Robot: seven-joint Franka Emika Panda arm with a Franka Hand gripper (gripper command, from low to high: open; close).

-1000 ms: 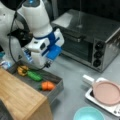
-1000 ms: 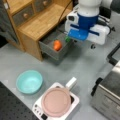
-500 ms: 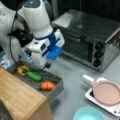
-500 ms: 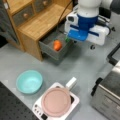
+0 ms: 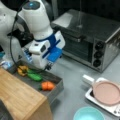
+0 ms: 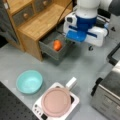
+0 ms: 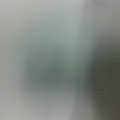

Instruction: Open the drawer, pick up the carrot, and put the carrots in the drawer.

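grey table (image 6: 75, 67), teal bowl (image 6: 29, 81), toaster oven (image 5: 90, 40)

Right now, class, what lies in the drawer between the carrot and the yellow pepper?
In a front view, a green vegetable lies between the carrot and yellow pepper in the open drawer.

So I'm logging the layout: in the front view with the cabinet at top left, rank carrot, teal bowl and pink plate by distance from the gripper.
From the gripper, at a front view's top:
1. carrot, in the open drawer, to its left.
2. pink plate, bottom centre.
3. teal bowl, bottom left; close to the plate's distance, so hardly separable.
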